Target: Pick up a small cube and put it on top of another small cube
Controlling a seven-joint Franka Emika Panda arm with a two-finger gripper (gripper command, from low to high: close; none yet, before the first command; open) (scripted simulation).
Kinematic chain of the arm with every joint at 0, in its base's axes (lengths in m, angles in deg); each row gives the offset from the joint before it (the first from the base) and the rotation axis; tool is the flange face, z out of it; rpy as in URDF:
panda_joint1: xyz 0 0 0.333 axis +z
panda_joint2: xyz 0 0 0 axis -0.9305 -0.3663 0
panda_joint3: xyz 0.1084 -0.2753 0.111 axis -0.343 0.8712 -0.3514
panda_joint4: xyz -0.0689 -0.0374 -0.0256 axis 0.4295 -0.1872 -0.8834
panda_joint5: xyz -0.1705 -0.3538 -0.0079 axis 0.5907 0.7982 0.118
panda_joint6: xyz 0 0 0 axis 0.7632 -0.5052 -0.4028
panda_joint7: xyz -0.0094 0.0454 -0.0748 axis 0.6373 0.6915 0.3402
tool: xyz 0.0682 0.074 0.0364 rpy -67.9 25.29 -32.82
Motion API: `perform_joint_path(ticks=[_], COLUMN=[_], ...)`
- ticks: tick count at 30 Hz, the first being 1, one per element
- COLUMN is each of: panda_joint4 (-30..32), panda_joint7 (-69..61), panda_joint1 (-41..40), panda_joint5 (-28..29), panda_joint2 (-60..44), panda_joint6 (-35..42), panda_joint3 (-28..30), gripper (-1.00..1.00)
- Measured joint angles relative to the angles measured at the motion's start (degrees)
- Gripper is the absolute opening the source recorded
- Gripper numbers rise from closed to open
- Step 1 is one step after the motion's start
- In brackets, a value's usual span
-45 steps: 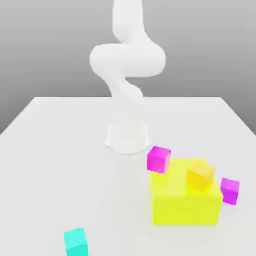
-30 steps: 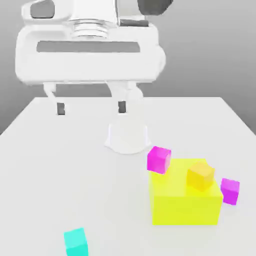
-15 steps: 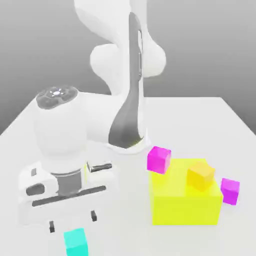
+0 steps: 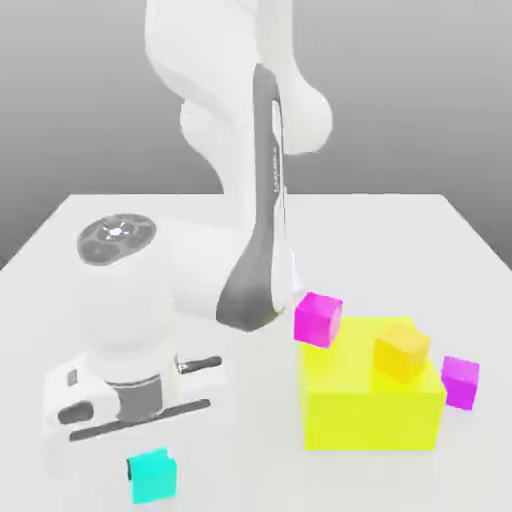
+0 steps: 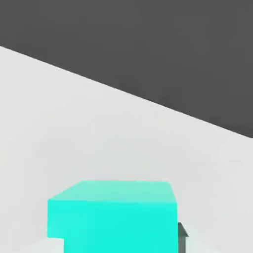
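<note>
A small cyan cube [image 4: 152, 476] rests on the white table [image 4: 90, 260] near its front edge, on the exterior view's left. My gripper [image 4: 152, 470] has come straight down over it, and a dark fingertip [image 4: 176, 464] presses against each side, so it is shut on the cube. The hand view shows the cyan cube [image 5: 113, 217] close up, with one dark fingertip [image 5: 182, 237] against its side. Two small magenta cubes lie further off: one [image 4: 318, 319] on the yellow block's far corner, the other [image 4: 460, 381] on the exterior view's right.
A large yellow block [image 4: 370, 410] stands at the front right of the exterior view, and a small orange cube [image 4: 401, 352] sits on top of it. My white arm [image 4: 250, 200] arches over the middle of the table.
The hand has dropped from above the cyan cube down onto it. Its fingers, wide apart half a second ago, have drawn in against the cube's sides. The other cubes have not moved.
</note>
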Motion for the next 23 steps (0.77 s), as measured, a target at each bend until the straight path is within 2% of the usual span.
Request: perform_joint_path(ticks=[9, 15, 20, 21, 23], panda_joint4=[7.15, 12.01, 15.38, 15.78, 15.78], panda_joint7=[1.25, 0.97, 1.28, 1.34, 1.34], panda_joint1=[14.23, 20.62, 21.34, 21.22, 21.23], panda_joint5=[3.74, 4.85, 5.47, 5.58, 5.57], panda_joint2=[18.51, 31.03, 26.00, 24.92, 24.92], panda_joint6=[11.19, 18.55, 10.11, 8.62, 8.63], panda_joint3=[-8.48, -14.60, -16.54, -16.70, -16.70], gripper=[-1.00, -1.00, -1.00, 1.00, 1.00])
